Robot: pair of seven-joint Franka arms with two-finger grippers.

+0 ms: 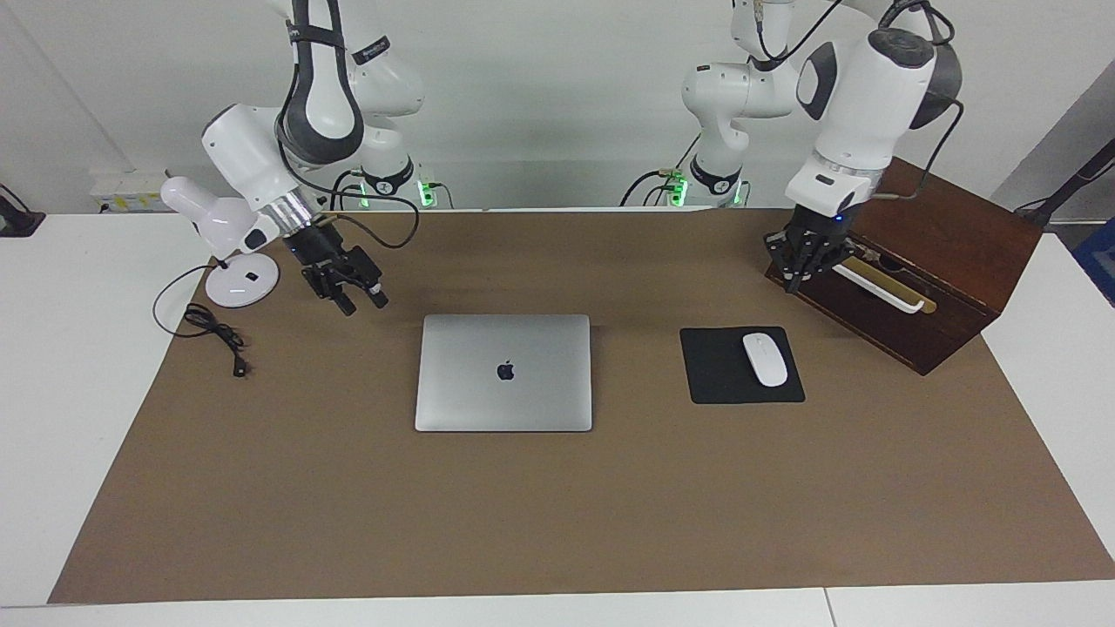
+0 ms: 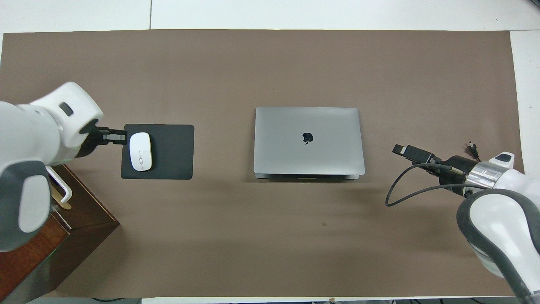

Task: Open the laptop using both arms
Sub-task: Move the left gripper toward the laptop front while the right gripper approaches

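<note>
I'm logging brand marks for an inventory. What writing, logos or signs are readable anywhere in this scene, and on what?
Apple logo, a dark symbol without letters: on the closed lid of the laptop.
Black band with white lettering on the right arm: too small to read.
Mouse, mouse pad, wooden box, lamp: no text visible.

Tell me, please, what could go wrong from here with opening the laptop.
The laptop lies shut and flat, so it may slide on the mat rather than open. The shut left gripper, up by the wooden box, could knock the mouse on its way. The right gripper's cable could snag.
</note>
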